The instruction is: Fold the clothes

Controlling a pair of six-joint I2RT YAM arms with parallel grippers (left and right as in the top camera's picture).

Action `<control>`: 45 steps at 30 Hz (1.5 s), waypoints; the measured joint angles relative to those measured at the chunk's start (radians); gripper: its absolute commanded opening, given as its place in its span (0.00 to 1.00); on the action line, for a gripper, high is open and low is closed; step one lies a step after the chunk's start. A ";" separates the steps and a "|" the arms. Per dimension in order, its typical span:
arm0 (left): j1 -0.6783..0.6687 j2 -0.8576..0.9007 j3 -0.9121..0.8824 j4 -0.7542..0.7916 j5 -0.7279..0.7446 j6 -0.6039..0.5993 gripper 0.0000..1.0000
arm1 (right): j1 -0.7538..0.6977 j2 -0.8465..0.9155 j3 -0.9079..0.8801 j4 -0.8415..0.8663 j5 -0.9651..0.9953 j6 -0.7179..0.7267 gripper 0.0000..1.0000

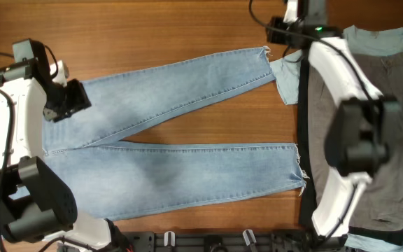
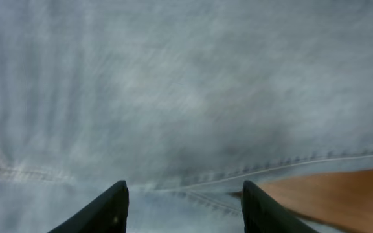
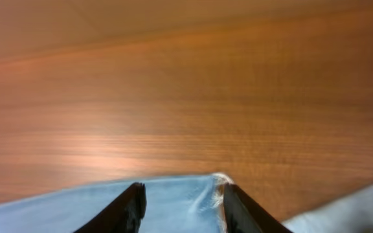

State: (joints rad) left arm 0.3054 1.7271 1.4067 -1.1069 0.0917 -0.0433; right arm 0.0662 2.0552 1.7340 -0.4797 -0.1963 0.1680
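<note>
Jeans (image 1: 187,175) lt-blue denim, frayed hems.

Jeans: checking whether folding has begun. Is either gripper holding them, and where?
Neither appears to: the left gripper hangs open over the inseam of the jeans; right gripper stands open astride the upper leg's frayed hem, not pinching it.

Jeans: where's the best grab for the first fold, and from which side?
Probably the frayed hem of the upper leg, near its corner, coming in from the hem end over the table. The jeans lie flat with legs splayed, so that hem is a free edge; the right claw sits open over it.
</note>
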 measured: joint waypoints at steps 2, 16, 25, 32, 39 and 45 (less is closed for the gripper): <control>0.026 -0.043 -0.002 -0.053 -0.029 -0.014 0.55 | 0.002 -0.147 0.006 -0.126 -0.006 -0.012 0.59; 0.709 -0.279 -0.111 -0.018 -0.111 -0.284 0.45 | 0.002 -0.427 -0.037 -0.711 -0.006 0.048 0.73; 0.612 -0.166 -0.140 0.155 0.185 -0.105 0.04 | 0.002 -0.410 -0.321 -0.431 -0.050 0.089 0.66; 0.233 0.120 -0.140 0.144 0.211 0.022 0.04 | 0.002 -0.409 -0.327 -0.414 -0.074 0.089 0.70; 0.072 0.283 -0.126 0.188 0.109 0.014 0.04 | 0.002 -0.409 -0.327 -0.374 -0.074 0.090 0.70; -0.036 0.355 -0.085 0.662 0.122 -0.014 0.04 | 0.002 -0.409 -0.327 -0.322 -0.074 0.090 0.70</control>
State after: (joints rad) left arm 0.2691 2.0823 1.3220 -0.4450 0.2142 -0.0578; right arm 0.0685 1.6466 1.4067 -0.8017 -0.2699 0.2584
